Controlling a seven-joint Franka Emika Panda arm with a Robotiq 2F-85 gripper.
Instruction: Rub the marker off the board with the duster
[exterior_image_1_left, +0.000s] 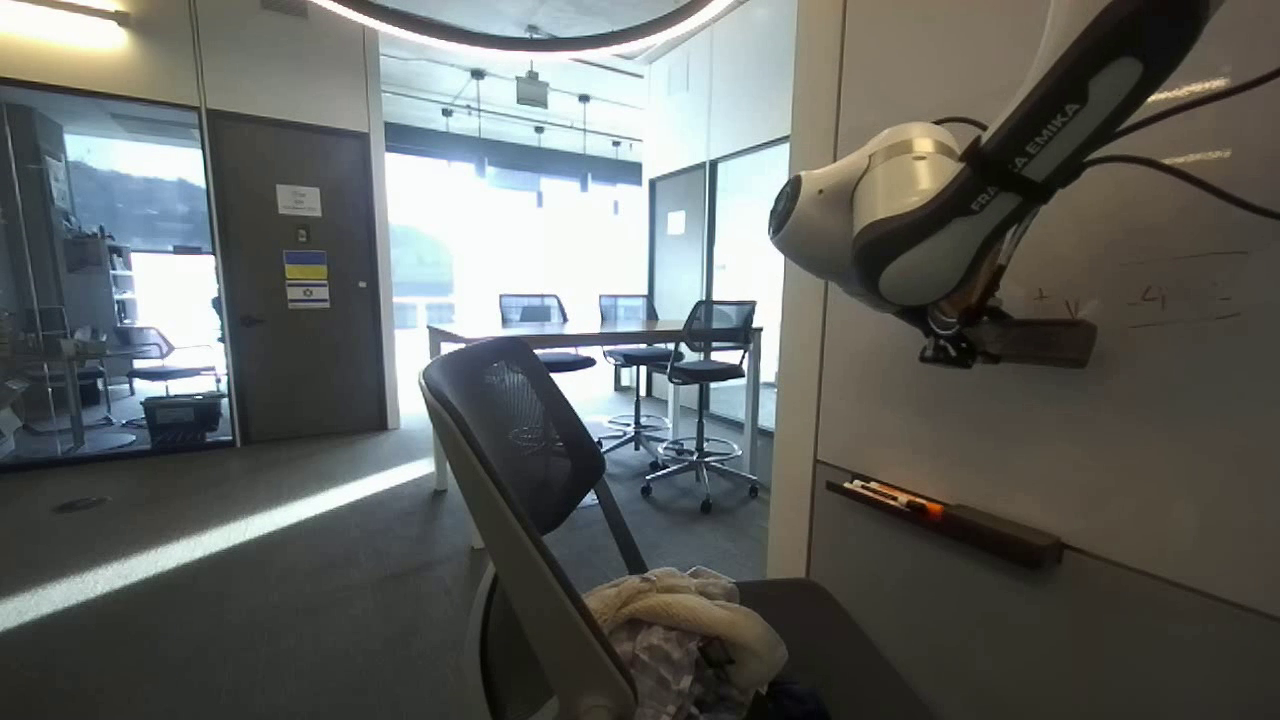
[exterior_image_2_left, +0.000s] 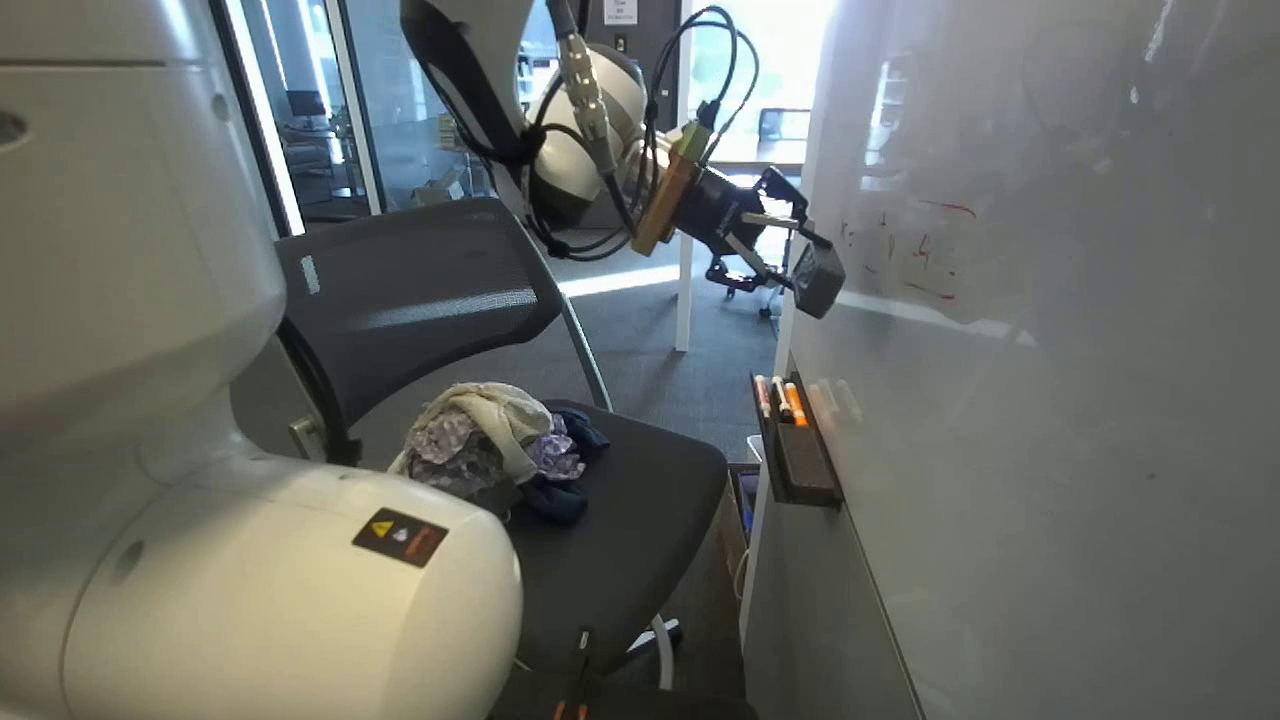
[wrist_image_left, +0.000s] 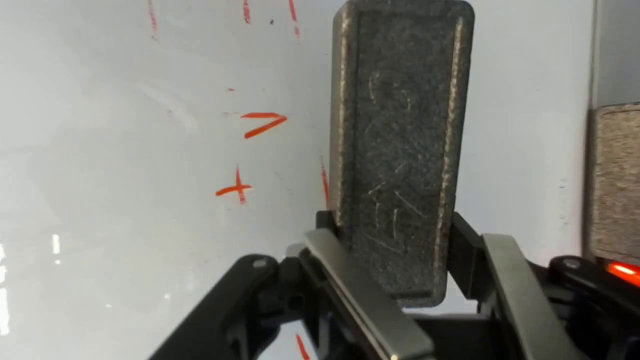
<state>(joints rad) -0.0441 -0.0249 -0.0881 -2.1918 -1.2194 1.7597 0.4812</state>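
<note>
The duster is a dark grey block (wrist_image_left: 400, 130); it also shows in both exterior views (exterior_image_1_left: 1045, 342) (exterior_image_2_left: 820, 280). My gripper (wrist_image_left: 392, 237) is shut on the duster, with one finger on each long side near its lower end in the wrist view. The whiteboard (exterior_image_2_left: 1050, 450) is upright behind the duster. I cannot tell whether the duster touches it. Red marks stand on the board: a plus (wrist_image_left: 235, 188), an angled mark (wrist_image_left: 265, 119) and several strokes, some partly hidden by the duster and gripper. Marks also show in both exterior views (exterior_image_1_left: 1155, 297) (exterior_image_2_left: 922, 250).
A narrow tray (exterior_image_2_left: 770, 450) on the board's lower edge holds several markers (exterior_image_2_left: 782, 398) and another brown block (exterior_image_2_left: 805, 460), which also shows in the wrist view (wrist_image_left: 617, 182). A chair (exterior_image_2_left: 640, 470) with crumpled cloth (exterior_image_2_left: 480, 435) on its seat stands close to the board.
</note>
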